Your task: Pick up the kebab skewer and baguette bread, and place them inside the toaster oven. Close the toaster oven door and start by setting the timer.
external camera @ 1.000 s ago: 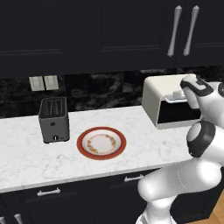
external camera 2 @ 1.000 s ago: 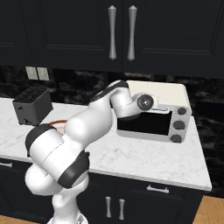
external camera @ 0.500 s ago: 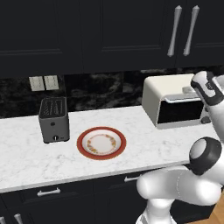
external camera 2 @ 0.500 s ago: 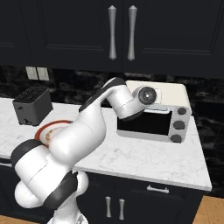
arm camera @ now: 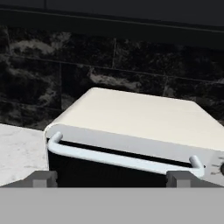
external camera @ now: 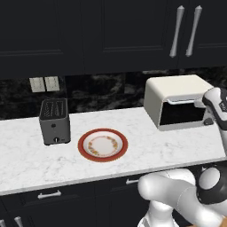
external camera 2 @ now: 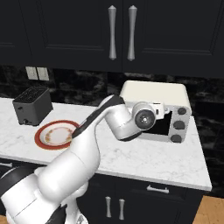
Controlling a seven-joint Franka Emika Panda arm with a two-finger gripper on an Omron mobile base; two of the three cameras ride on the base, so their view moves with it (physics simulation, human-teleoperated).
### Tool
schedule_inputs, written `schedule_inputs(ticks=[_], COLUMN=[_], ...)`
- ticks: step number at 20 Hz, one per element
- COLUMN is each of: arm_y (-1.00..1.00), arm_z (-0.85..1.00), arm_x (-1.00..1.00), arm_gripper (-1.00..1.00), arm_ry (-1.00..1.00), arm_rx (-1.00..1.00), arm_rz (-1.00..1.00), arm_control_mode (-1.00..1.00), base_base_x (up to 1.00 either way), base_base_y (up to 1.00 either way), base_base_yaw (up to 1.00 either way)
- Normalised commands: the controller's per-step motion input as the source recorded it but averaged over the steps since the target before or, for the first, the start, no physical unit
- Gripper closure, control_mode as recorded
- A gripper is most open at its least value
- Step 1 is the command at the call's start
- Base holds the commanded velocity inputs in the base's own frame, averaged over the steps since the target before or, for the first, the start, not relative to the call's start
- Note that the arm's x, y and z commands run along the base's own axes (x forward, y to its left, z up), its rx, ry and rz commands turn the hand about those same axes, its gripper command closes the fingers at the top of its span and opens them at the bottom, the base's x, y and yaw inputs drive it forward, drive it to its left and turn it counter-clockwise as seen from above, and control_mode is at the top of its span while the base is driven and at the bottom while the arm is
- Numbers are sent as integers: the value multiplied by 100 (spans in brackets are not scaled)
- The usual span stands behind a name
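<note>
The toaster oven (external camera: 174,92) stands at the back right of the counter, cream-white with knobs (external camera 2: 178,125) on its right side. The toaster oven door (arm camera: 100,171) is upright against the front, with its pale bar handle (arm camera: 123,160) along the top edge. My gripper (arm camera: 111,180) is open wide and faces the door just below the handle. One dark fingertip (arm camera: 41,178) rises at each side, with nothing between them. In the left base view my hand (external camera: 216,104) hangs in front of the oven's right end. The kebab skewer and the baguette bread are out of view.
A red-rimmed plate (external camera: 103,145) with nothing on it lies mid-counter. A dark grey slot toaster (external camera: 54,120) stands to its left. Dark cabinets with bar handles (external camera 2: 120,33) hang above. My arm (external camera 2: 100,131) reaches across the counter in front of the oven.
My hand has moved down and a little to the right in front of the oven. The jaws have opened slightly wider.
</note>
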Motion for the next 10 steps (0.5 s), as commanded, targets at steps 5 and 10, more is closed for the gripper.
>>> schedule_inputs(ticks=[5, 10], arm_y=[-74, -28], arm_z=[-25, -40], arm_x=[-5, -1], arm_gripper=[-100, -100], arm_ry=[-3, -31], arm_rx=[-9, -30], arm_rz=[4, 19], arm_control_mode=[-100, -100], base_base_x=[0, 0], base_base_y=[0, 0], base_base_yaw=[0, 0])
